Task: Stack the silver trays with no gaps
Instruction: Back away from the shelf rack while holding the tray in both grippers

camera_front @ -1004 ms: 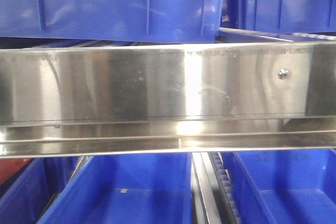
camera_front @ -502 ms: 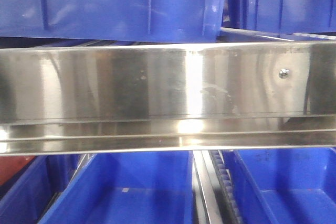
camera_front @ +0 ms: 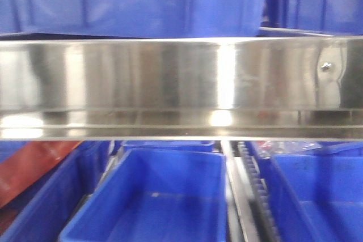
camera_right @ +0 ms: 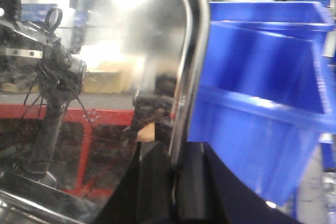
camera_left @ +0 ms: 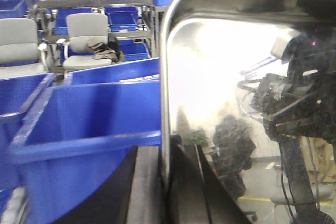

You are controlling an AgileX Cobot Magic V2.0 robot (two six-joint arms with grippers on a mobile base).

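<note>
At far left of the left wrist view, a blue bin (camera_left: 89,129) sits in front of two grey chairs (camera_left: 89,40). Beside it, the left gripper (camera_left: 168,156) pinches the out-turned rim of a silver tray (camera_left: 220,77), one dark finger on each side of the edge. The tray stands on edge rather than lying flat, and its mirror-bright floor fills the right of that view.

In the front view, a long steel shelf rail (camera_front: 170,83) with a single screw (camera_front: 326,66) spans the middle, with blue bins (camera_front: 153,196) above and below it. Neither arm nor any tray appears there.

In the right wrist view, the right gripper (camera_right: 173,156) is likewise closed on a polished rim, with the tray's floor to its left and another blue bin (camera_right: 262,77) to its right. Both arms probably hold the same tray by opposite ends, though no single view confirms it.

The step in hand appears to be the carry: the tray is lifted and held, not yet set down. No second tray or stack is in sight, so how far the task has gone cannot be judged.

The next move would call for bringing the tray over its mate and turning it flat. Corners and rims would need to line up before it is lowered level so that it nests fully. A skewed descent or an uneven release could leave one rim riding high.
</note>
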